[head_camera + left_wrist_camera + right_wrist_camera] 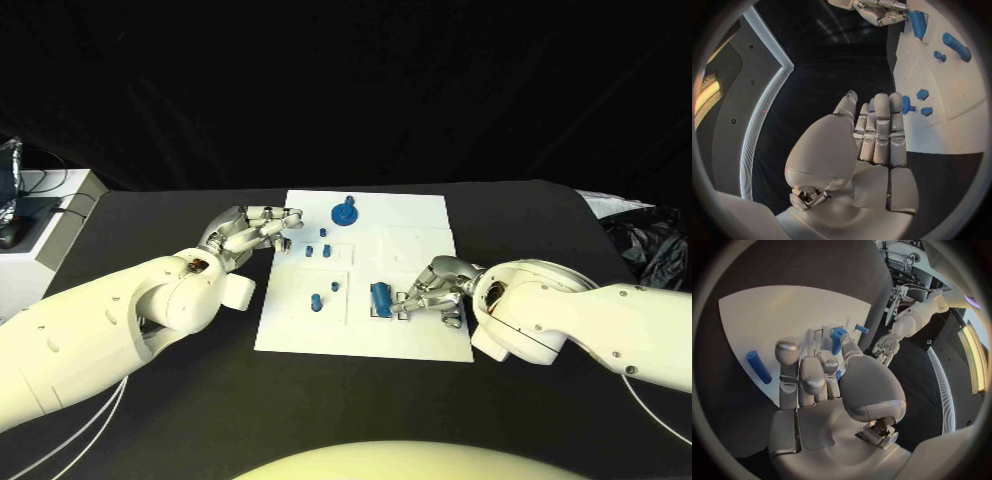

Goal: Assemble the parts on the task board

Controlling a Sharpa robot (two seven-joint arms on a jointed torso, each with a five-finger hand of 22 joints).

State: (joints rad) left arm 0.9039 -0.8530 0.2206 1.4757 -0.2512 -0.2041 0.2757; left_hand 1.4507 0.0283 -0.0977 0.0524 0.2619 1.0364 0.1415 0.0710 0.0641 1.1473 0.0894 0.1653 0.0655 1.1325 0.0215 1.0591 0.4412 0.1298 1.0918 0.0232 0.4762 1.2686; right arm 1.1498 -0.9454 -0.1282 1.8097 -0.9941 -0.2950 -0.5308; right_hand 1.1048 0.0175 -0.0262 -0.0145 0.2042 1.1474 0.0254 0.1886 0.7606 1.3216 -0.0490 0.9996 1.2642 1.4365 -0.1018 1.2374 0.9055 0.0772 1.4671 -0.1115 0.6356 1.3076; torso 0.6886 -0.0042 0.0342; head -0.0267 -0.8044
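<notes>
Fingers of my left hand lie straight and close together at the left edge of the task board, holding nothing; in the left wrist view they reach toward small blue parts just beyond the fingertips. Further along the white plate, a round blue part stands near its far edge, small blue pieces lie in the middle, and two more nearer me. Next comes a blue cylinder, just beside my right hand. That hand is curled at the board's right part; its fingers appear to touch the blue cylinder, though I cannot tell this for certain.
</notes>
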